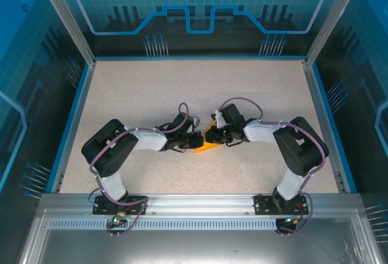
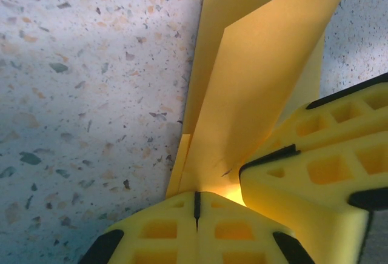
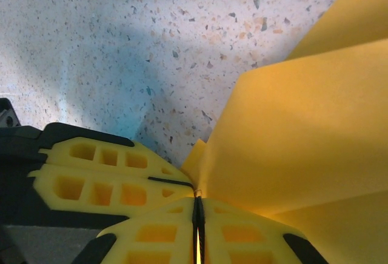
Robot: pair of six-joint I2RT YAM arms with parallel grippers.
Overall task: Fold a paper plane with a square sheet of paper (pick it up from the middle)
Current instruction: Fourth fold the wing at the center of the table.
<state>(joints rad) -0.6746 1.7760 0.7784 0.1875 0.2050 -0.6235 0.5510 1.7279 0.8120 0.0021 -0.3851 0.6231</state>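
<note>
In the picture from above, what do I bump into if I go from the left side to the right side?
Left arm → its shut jaws → folded orange-yellow paper → the right arm's slightly open jaws → right arm

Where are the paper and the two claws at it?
paper (image 1: 206, 148): top view, flat orange flap.
left gripper (image 2: 196, 202): left wrist view, between its closed fingertips.
right gripper (image 3: 197, 206): right wrist view, between its slightly open fingertips.

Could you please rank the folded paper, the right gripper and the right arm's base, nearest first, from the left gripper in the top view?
1. folded paper, pinched in the left gripper.
2. right gripper, just to its right.
3. right arm's base, near-right table edge.
</note>
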